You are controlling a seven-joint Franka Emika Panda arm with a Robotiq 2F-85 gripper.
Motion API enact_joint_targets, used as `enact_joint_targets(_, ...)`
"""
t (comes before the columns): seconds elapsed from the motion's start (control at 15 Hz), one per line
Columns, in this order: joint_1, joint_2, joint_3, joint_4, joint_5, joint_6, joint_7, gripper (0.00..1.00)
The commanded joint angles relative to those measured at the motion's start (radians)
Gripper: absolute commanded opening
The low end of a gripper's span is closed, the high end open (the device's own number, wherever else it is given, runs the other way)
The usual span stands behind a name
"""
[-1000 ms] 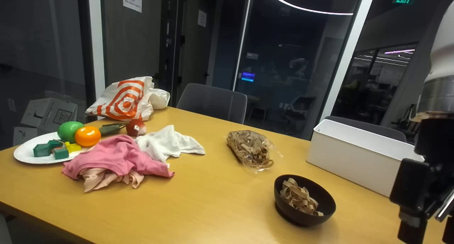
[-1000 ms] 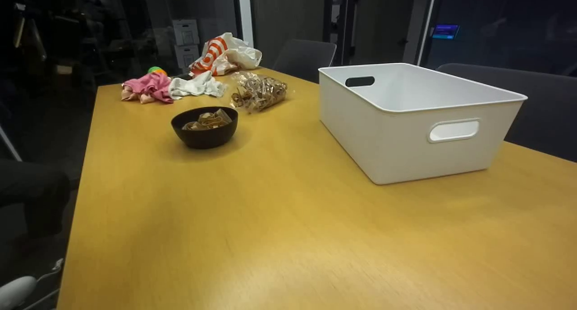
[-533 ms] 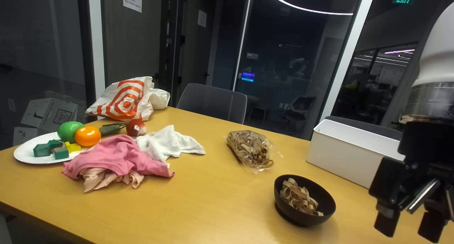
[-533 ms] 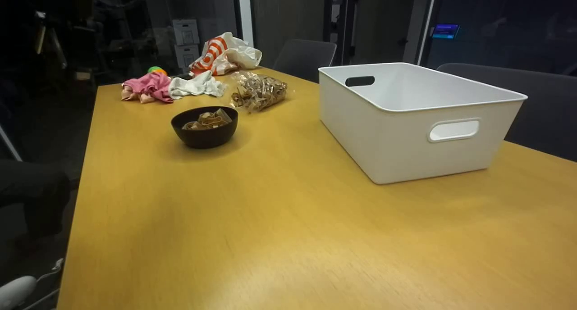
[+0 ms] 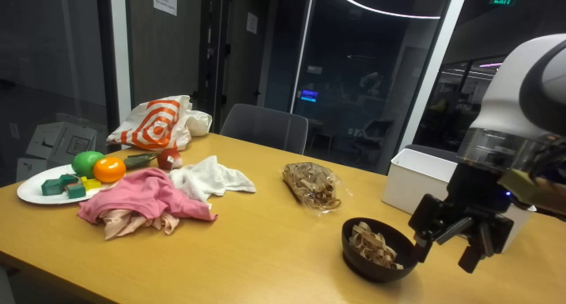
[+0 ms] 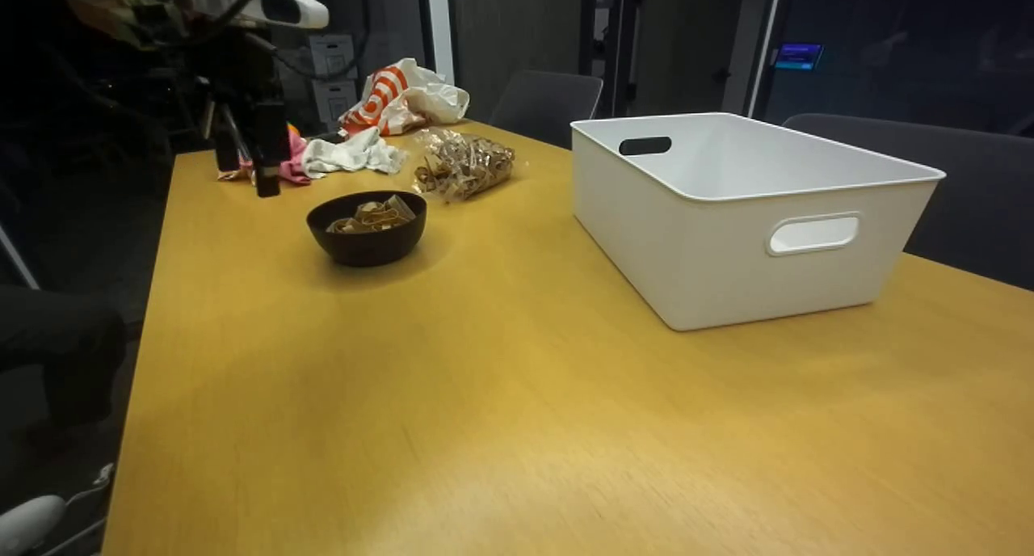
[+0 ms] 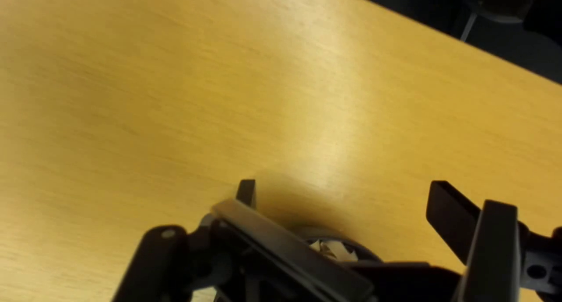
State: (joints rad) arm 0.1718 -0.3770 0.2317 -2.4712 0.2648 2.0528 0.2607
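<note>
My gripper hangs above the table with its jaws wide apart and nothing between them. Closest to it is a black bowl holding tan ribbon-like strips; one finger overlaps the bowl's rim in this exterior view, and contact cannot be told. In an exterior view the gripper appears up and left of the bowl, apart from it. The wrist view shows the open gripper over bare wood, with part of the bowl and some strips behind the gripper's parts, mostly hidden.
A white bin stands behind the gripper. Past the bowl lies a clear bag of similar strips. Farther off are a white cloth, a pink cloth, a plate with toy food, and a Target-style bag.
The arm has come farther into both exterior views, leftward in the view with the plate and rightward and down in the other, bringing the gripper nearer the bowl. The jaws stay open.
</note>
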Motion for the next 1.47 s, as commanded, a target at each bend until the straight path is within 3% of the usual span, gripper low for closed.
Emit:
enact_joint_targets(0.0,-0.038,0.099,0.005,0.035,-0.066,0.135,0.066,1.00)
enact_joint_targets(0.47,-0.087,0.202,-0.017,0.043,-0.179,0.357,0.188,1.00)
enact_joint_targets(1.13,-0.061,0.347,-0.003,0.217,-0.386,0.332,0.246,1.00)
enact_joint_targets(1.4,-0.024,0.427,-0.010,0.310,-0.394,0.318,0.232,1.00)
